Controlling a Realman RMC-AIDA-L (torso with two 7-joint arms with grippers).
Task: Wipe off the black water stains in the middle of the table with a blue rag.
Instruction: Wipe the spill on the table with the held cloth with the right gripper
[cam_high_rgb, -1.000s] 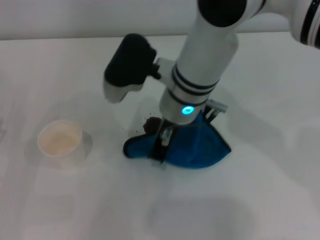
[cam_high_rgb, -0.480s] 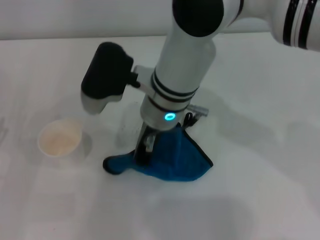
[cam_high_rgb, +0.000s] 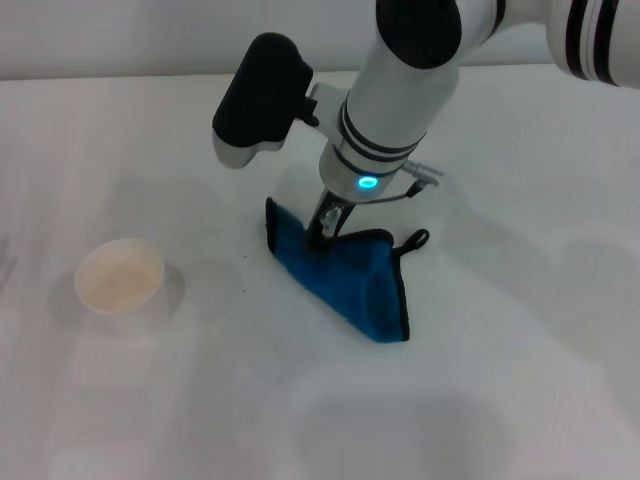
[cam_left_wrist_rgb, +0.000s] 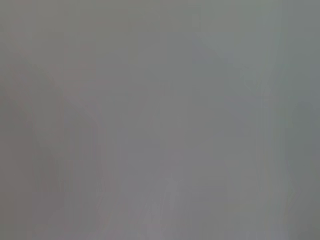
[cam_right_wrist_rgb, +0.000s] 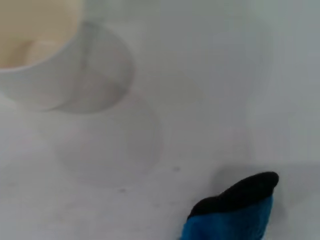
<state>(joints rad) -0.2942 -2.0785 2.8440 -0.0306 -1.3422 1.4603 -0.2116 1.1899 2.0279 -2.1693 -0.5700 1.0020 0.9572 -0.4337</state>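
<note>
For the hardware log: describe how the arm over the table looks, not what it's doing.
The right arm is glossy white, with black bands near the wrist and a black joint cap. A small cyan light glows above the right gripper. A black-and-white camera pod sticks out sideways, and thin dark cables loop beside the wrist.

Lab-like test bench — bare white table (cam_high_rgb: 520, 380); robot arm (cam_high_rgb: 400, 100).

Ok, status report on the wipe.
Right gripper pressing blue rag onto table. Left gripper out of view. Stain not visible; few specks remain. Paper cup off to the left, clear.
</note>
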